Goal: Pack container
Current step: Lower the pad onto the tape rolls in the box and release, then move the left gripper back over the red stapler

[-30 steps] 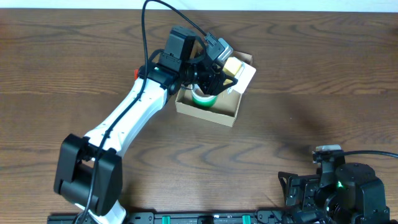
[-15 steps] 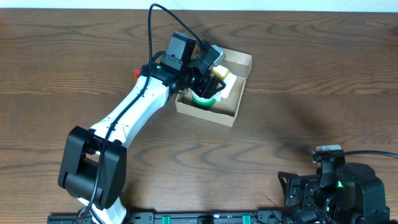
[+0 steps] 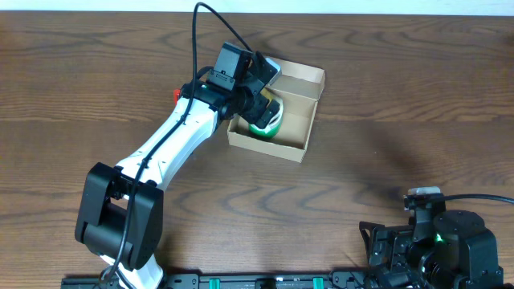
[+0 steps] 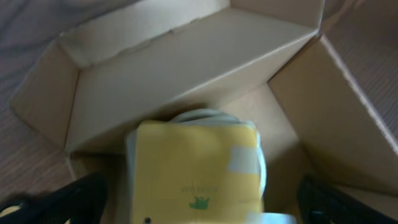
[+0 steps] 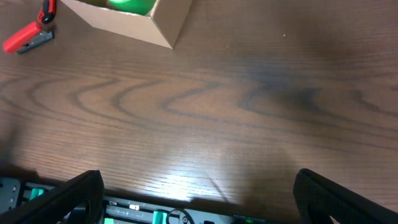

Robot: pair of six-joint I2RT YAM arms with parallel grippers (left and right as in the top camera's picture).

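Note:
The tan cardboard container (image 3: 273, 148) stands open on the table, its flap lid folded back. It also shows in the left wrist view (image 4: 186, 68) and the right wrist view (image 5: 134, 23). A green and white tape roll (image 3: 264, 125) lies inside it. My left gripper (image 3: 268, 99) reaches down into the container, fingers spread wide (image 4: 199, 202). A pale yellow square block (image 4: 193, 165) with a small green logo lies between the fingers, apart from both, resting on the white roll (image 4: 205, 114). My right gripper (image 5: 196, 199) is open and empty, low over the table near its front edge.
A red clamp (image 5: 28, 36) lies on the table left of the container, seen in the overhead view (image 3: 177, 94) beside the left arm. The right arm (image 3: 438, 241) is folded at the front right corner. Bare wood table (image 3: 385, 136) lies between the container and the right arm.
My left gripper has moved left and down into the container with the yellow block. The block, seen at the gripper tip over the right side before, is now partly hidden under the gripper in the overhead view.

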